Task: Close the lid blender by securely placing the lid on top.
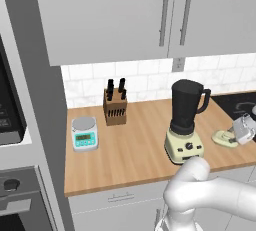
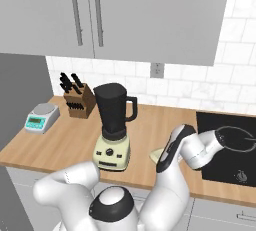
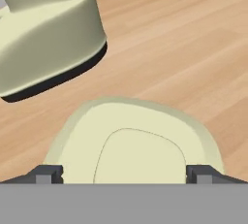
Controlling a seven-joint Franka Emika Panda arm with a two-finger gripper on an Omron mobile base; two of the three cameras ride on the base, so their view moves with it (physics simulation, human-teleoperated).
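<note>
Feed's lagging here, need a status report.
Pincer open, tips straddling the lid on the counter. Blender jar uncovered, standing beside it. Nothing in the way.

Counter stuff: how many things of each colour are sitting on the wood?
Cream-yellow: 2, the blender with its dark jar, and the lid
Brown: 1, the knife block
Teal and white: 1, the scale
Total: 4

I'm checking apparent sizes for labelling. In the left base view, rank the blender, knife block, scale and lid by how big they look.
1. blender
2. knife block
3. scale, close to the block; that order is unsure
4. lid, partly hidden by the gripper
</note>
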